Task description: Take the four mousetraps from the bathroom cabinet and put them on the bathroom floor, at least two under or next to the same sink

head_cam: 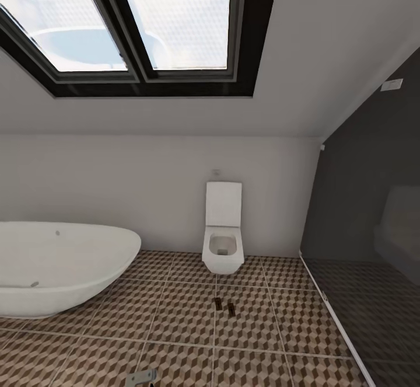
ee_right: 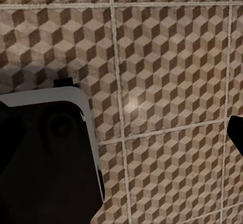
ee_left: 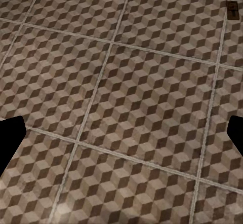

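Two mousetraps lie on the cube-patterned bathroom floor (head_cam: 175,317) in front of the toilet, one (head_cam: 217,303) just left of the other (head_cam: 232,308). In the left wrist view one small dark mousetrap (ee_left: 233,9) lies on the tiles far beyond the fingers. My left gripper (ee_left: 121,138) hangs over bare tiles, open and empty, its black fingertips (ee_left: 10,143) at the picture's edges. My right gripper (ee_right: 121,138) is open too, above tiles and beside my own base. The cabinet is out of view.
A white oval bathtub (head_cam: 58,267) stands at the left and a white toilet (head_cam: 223,238) against the far wall. A dark glass partition (head_cam: 361,247) with a white floor rail closes the right side. A skylight (head_cam: 134,19) is overhead. My grey-edged black base (ee_right: 45,158) sits under the right arm.
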Controlling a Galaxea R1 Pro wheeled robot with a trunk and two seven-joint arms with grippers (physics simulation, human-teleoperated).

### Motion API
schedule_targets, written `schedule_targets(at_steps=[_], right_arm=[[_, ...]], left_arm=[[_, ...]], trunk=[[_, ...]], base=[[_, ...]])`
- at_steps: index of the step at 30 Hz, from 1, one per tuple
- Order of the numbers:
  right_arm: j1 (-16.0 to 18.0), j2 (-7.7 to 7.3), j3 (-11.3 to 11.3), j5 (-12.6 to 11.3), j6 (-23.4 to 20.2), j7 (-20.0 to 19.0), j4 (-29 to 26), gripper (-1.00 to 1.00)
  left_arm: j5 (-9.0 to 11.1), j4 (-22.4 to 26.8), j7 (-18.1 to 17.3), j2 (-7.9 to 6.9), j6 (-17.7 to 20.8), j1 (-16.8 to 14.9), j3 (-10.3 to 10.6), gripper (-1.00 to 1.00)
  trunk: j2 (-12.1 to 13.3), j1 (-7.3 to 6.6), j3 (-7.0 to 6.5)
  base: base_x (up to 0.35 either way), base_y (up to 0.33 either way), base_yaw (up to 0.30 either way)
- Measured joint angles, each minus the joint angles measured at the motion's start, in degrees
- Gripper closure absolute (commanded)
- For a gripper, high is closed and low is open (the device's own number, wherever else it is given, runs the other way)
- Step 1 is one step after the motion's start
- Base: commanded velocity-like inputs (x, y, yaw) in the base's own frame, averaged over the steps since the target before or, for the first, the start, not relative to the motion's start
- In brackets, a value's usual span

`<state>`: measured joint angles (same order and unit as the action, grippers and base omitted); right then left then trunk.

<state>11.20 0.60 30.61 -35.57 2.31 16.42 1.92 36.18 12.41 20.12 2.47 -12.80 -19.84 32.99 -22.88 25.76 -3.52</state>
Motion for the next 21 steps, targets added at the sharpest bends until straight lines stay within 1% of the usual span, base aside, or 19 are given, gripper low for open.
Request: schedule_targets(at_steps=[16, 21], right_arm=[[0.00, -0.01, 0.00, -0.02, 0.00, 0.00, 0.00, -1.00], [0.00, -0.02, 0.00, -0.03, 0.00, 0.00, 0.00, -1.00]], left_arm=[[0.00, -0.12, -0.08, -0.24, 0.13, 0.12, -0.03, -1.00], [0.03, -1.00, -0.13, -0.42, 0.16, 1.31, -0.13, -1.00]], trunk=[[0.00, 0.00, 0.00], [0.00, 0.00, 0.00]], base=[[0.000, 0.000, 0.000], [0.000, 0.000, 0.000]])
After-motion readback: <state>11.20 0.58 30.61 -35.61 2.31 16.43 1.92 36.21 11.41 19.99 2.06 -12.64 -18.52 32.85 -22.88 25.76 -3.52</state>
